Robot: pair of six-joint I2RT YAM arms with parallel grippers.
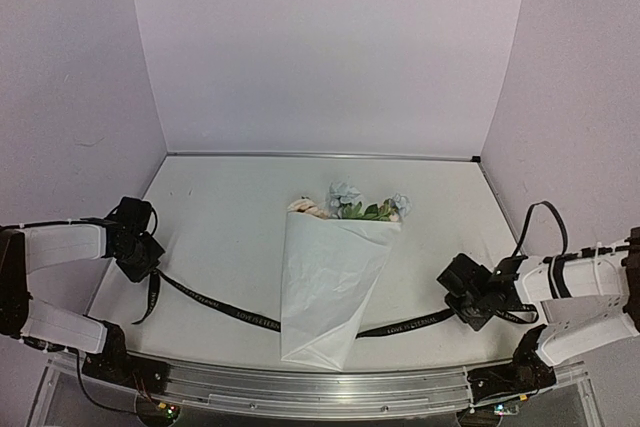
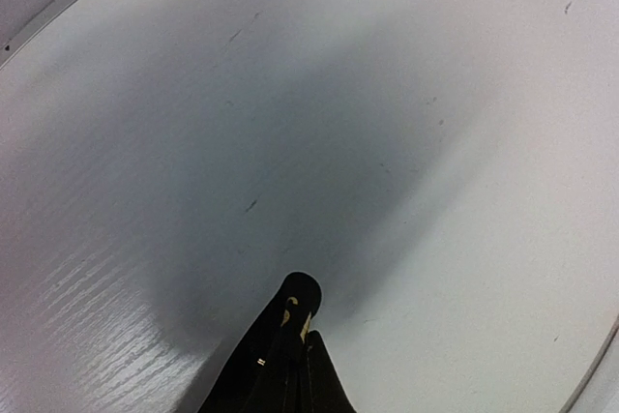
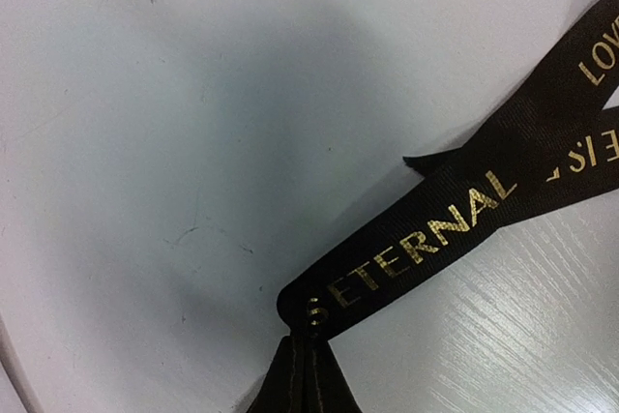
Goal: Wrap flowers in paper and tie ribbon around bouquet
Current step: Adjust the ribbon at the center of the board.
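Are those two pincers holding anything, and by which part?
Both hold the black ribbon: the left pincer pinches it near its left end, the right pincer near its right end; its middle passes under the bouquet.

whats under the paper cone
The black ribbon goes in under the paper cone on the left and comes out on the right, near the narrow end. The stretch between is covered by the paper, so whether it lies flat or twisted cannot be seen.

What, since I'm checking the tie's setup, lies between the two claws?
The top view shows the ribbon stretched from the left claw to the right claw, each shut on it, with the bouquet lying over its middle.
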